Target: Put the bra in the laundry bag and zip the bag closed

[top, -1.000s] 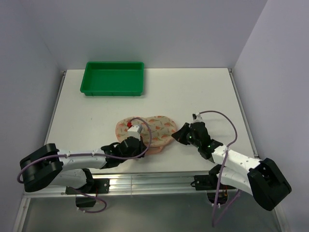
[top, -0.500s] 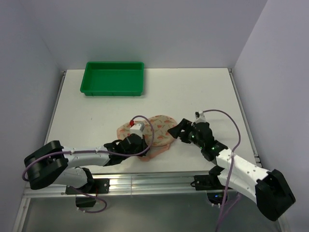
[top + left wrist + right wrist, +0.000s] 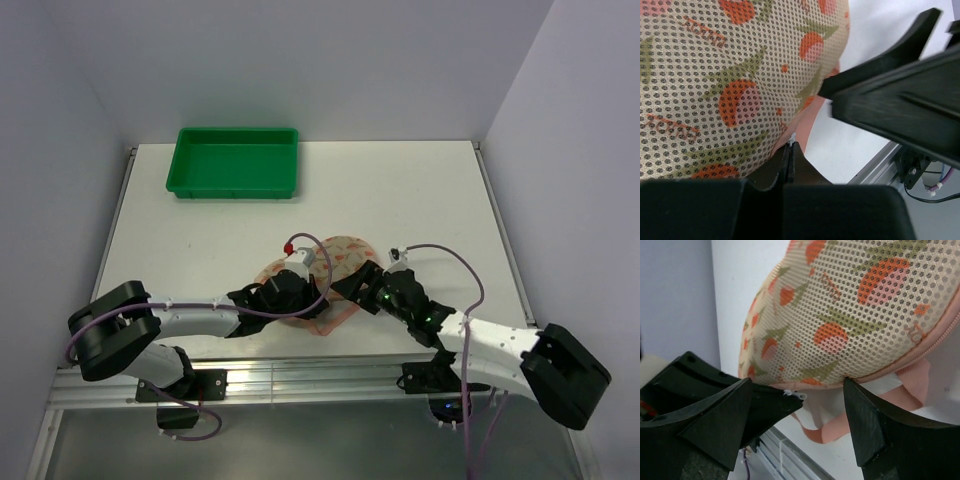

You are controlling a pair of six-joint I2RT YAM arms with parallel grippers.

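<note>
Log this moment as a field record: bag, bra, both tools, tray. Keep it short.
laundry bag: lying on the table near its front edge, between the two arms
bra: not visible in any view
left tool: shut at the bag's rim, pinching a small white bit, possibly the zipper pull
right tool: open, facing the bag's edge, close to the left tool's tip
pink loop: sticking out from under the bag's edging
green tray: far left part of the table, apart from the bag

Green plastic tray (image 3: 237, 161) (rectangular, shallow), far-left corner of white table (image 3: 420, 190)
</note>
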